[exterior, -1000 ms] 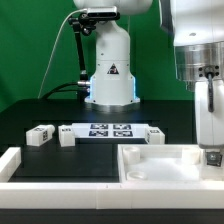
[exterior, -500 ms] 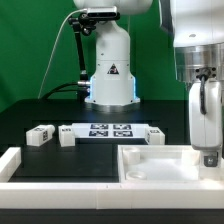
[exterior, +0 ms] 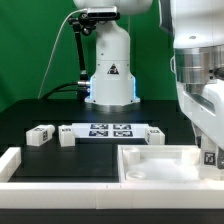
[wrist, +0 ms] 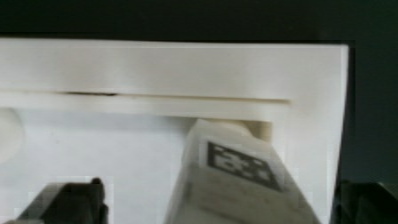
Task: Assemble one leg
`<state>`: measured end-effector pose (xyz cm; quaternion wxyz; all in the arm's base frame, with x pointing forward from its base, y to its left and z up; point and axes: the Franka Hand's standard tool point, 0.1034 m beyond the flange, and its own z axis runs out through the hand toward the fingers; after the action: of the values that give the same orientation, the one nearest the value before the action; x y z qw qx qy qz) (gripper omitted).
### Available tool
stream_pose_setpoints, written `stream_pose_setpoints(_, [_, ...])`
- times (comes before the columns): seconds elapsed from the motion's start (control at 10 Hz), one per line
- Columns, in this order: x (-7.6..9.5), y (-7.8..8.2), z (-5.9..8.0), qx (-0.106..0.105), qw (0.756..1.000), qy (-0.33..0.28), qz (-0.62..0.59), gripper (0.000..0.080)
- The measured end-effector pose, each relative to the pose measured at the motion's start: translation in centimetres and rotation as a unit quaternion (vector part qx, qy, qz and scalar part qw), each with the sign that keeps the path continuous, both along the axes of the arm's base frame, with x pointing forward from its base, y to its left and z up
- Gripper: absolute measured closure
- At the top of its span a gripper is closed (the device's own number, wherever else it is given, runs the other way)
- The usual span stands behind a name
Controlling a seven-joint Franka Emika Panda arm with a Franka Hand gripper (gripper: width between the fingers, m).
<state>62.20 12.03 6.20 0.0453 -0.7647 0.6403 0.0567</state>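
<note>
While the claw (exterior: 208,160) is open over a leg (wrist: 237,165), its black-and-white tag shows no readable writing.

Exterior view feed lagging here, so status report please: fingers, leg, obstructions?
Gripper low over tray-like part, fingers open. A tagged leg stands on the tray-like part near its corner. Three more legs loose on table. No obstruction seen.

green backdrop (exterior: 30,50) behind a black table (exterior: 30,120).
</note>
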Motion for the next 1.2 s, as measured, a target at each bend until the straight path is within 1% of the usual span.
stream_pose_setpoints(0.1, [0.1,0.1,0.1,0.002,0.999,0.001,0.050,0.0150])
stream_pose_setpoints(0.2, [0.3,0.1,0.3,0.000,0.993,-0.003,0.119,0.0150])
stream_pose_setpoints(0.4, [0.4,-0.1,0.2,-0.001,0.976,-0.016,0.217,0.0150])
stream_pose_setpoints(0.5, [0.4,-0.1,0.2,-0.001,0.966,-0.021,0.256,0.0150])
stream_pose_setpoints(0.6, [0.4,0.0,0.2,-0.004,0.962,-0.025,0.273,0.0150])
stream_pose_setpoints(0.7, [0.7,0.2,0.3,-0.011,0.943,-0.038,0.330,0.0150])
stream_pose_setpoints(0.8, [0.8,0.4,0.4,-0.015,0.935,-0.048,0.352,0.0150])
stream_pose_setpoints(0.9, [1.1,0.2,0.4,-0.021,0.912,-0.063,0.406,0.0150])
stream_pose_setpoints(1.1, [1.2,-0.4,0.2,-0.023,0.872,-0.076,0.484,0.0150])
stream_pose_setpoints(1.2, [1.2,-0.5,0.2,-0.023,0.862,-0.078,0.501,0.0150])
